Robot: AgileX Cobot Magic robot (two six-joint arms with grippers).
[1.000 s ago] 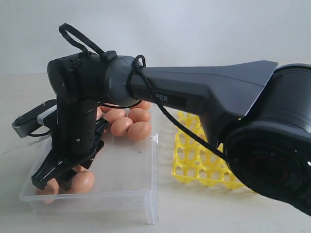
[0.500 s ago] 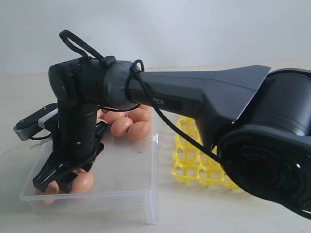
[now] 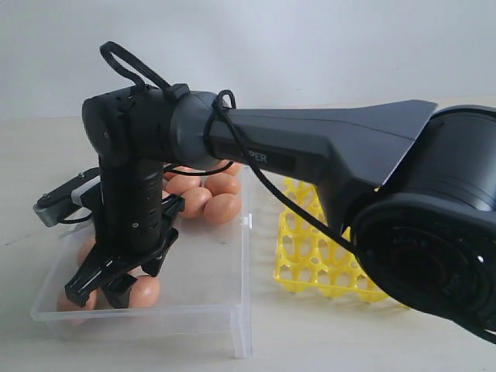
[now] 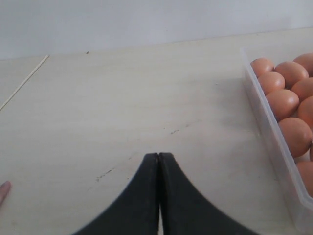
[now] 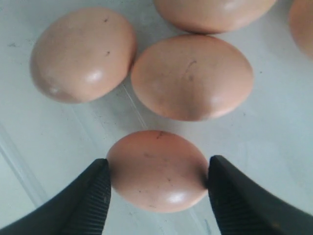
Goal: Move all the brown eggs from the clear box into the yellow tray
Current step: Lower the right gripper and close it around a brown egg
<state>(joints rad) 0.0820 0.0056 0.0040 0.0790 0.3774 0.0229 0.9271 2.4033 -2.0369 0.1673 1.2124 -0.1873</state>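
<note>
My right gripper [image 3: 97, 293] [image 5: 159, 181] reaches down into the near left corner of the clear box [image 3: 245, 310]. Its two ribbed fingers touch both ends of one brown egg [image 5: 157, 170], low over the box floor. Two more brown eggs [image 5: 190, 76] lie just beyond it, and another egg [image 3: 146, 291] lies beside the fingers. A cluster of brown eggs [image 3: 211, 198] fills the box's far end. The yellow tray [image 3: 310, 260] stands right of the box, and the cups I can see are empty. My left gripper [image 4: 159, 155] is shut over bare table beside the box wall [image 4: 266, 127].
The right arm's big dark links [image 3: 349, 155] cross the exterior view and hide part of the tray and the table behind. A small pink thing [image 4: 3, 190] shows at the edge of the left wrist view. The table is pale wood [image 4: 122, 98].
The right gripper has shifted a little to the right along the near end of the box, staying low. Its jaw spacing looks the same. The far eggs have not moved.
</note>
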